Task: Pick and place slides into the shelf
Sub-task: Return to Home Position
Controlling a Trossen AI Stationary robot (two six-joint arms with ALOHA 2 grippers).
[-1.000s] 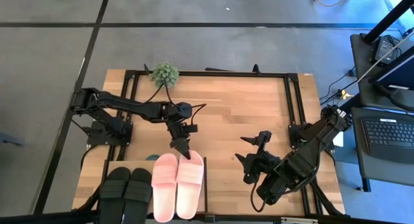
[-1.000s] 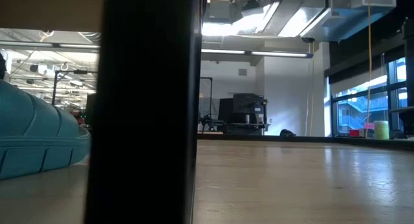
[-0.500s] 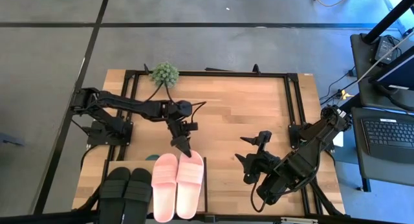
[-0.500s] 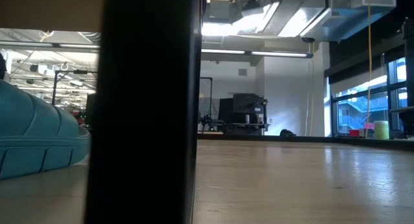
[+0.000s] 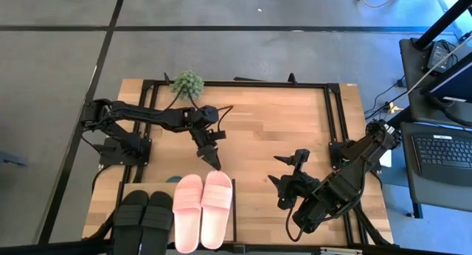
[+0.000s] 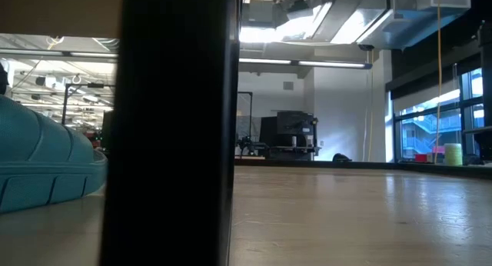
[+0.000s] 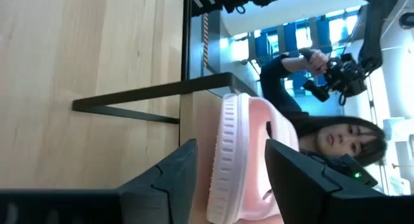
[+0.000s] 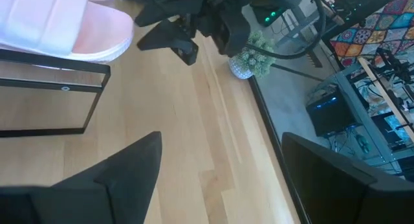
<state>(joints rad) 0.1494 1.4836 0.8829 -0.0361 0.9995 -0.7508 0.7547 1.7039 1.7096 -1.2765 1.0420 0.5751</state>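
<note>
Presently, the shelf [image 5: 136, 186] carried the pink slides [image 5: 203, 209] and black slides [image 5: 145, 214] on top; left tool [image 5: 214, 162] and right tool [image 5: 278, 171] stood open, empty.

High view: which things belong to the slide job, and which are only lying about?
Job: pink slides and black slides on the shelf; green slide under it; left gripper just beyond the pink pair; right gripper idle.
Lying about: small plant; laptop.
</note>
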